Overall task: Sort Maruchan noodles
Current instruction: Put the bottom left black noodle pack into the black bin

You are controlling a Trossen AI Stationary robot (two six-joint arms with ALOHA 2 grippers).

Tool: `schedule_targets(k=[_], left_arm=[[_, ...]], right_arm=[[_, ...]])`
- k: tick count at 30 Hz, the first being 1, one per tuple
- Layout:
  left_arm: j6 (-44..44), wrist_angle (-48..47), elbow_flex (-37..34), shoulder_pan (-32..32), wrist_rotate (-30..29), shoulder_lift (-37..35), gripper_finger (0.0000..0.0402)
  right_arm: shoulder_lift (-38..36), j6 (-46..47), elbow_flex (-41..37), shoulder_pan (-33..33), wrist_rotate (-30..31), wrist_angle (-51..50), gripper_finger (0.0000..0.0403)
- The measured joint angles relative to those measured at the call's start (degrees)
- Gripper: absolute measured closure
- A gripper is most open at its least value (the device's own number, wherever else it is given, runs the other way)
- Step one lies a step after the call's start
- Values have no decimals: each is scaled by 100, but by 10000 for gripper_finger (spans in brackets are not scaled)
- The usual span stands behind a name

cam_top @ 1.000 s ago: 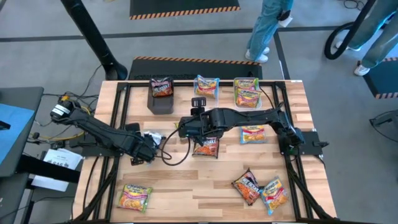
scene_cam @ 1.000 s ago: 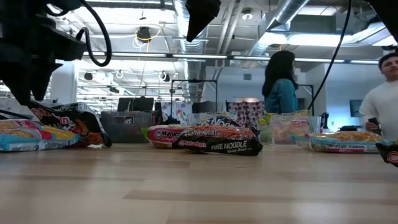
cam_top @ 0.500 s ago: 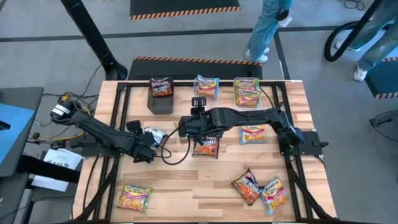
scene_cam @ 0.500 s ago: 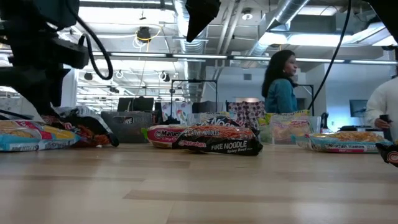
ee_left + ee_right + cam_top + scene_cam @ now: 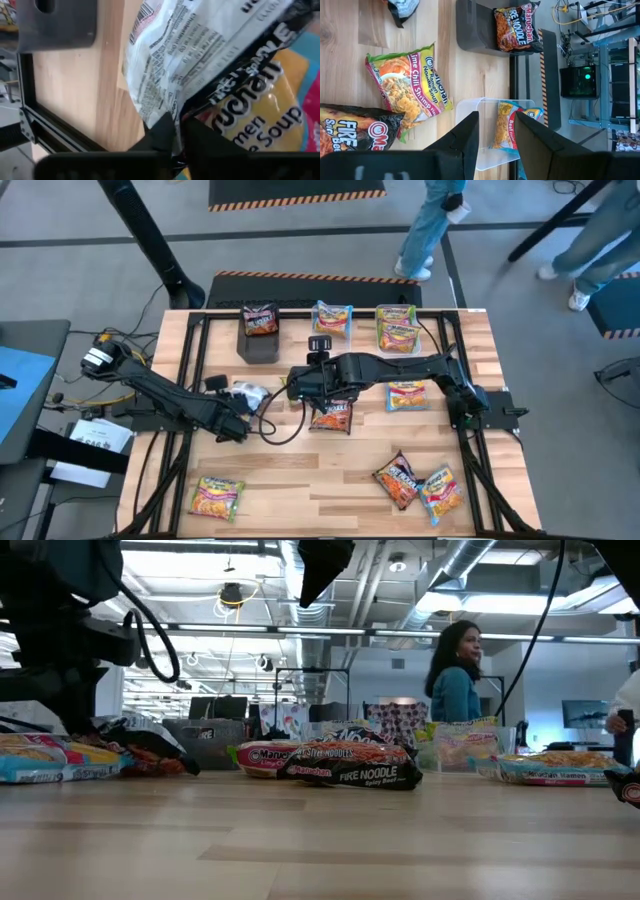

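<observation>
Left gripper [image 5: 232, 430]: at table's 9 o'clock, fingers pinched on a packet [image 5: 210, 55] edge.
Right gripper [image 5: 495, 131]: mid-table, fingers spread, above a dark packet [image 5: 331, 416].
Other packets: 12 o'clock, 5 o'clock, 7 o'clock.

Two dark jointed arms [image 5: 170, 398], black fingers [image 5: 462, 137], looping black cables [image 5: 275, 430].

Robotics lab/workshop: exposed ceiling ducts [image 5: 470, 560], hazard-striped floor mat [image 5: 295, 194], computer rack [image 5: 580, 80], framed wooden desk [image 5: 300, 480], ppl walking round.
</observation>
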Motion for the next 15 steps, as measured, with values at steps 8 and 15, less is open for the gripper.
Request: schedule_targets(k=[8, 15], left_arm=[[130, 539, 92, 157, 345, 0, 401], [305, 553, 670, 618, 410, -105, 401]], right_arm=[[1, -259, 0, -12, 0, -24, 255], [-17, -351, -2, -186, 0, -114, 255]])
